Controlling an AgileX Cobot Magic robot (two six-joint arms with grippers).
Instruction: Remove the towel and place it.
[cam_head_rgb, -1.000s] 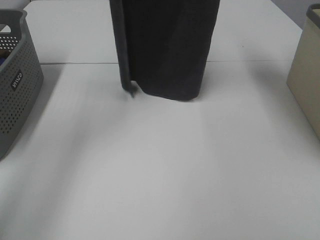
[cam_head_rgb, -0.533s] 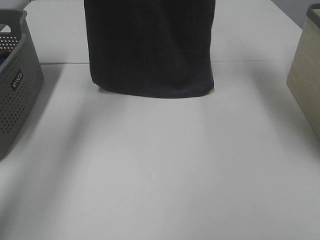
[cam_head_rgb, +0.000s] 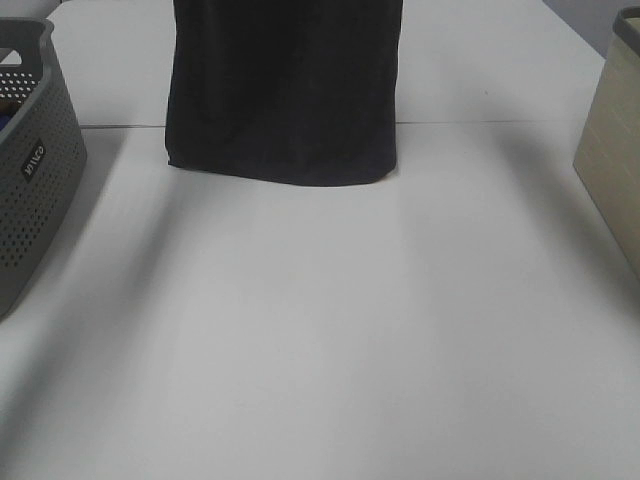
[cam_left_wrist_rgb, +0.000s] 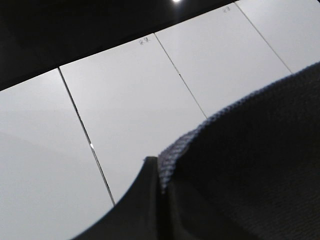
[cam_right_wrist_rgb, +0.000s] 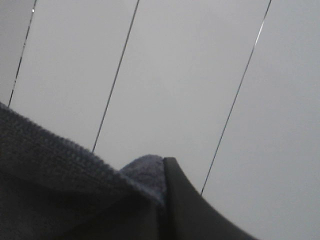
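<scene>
**Charcoal towel (cam_head_rgb: 283, 90) hanging wide**

Dark terry cloth drapes flat-on over the far middle of the tabletop (cam_head_rgb: 320, 330), off to the right of the grey basket (cam_head_rgb: 30, 190). Both left fingers (cam_left_wrist_rgb: 145, 200) and right fingers (cam_right_wrist_rgb: 190, 210) are clamped on its hem.

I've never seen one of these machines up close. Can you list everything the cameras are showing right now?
towel: one, dark charcoal, hanging over the far middle of the table, its top out of frame
basket: one, grey and perforated, at the table's left edge, partly cut off
bin: one, beige, at the table's right edge, partly cut off
table: one, white, with a seam across its far part
panels: several, white with thin dark seams, behind the towel in both wrist views
left tool: one, dark, pinching a hemmed towel edge
right tool: one, dark, pinching another towel edge
</scene>
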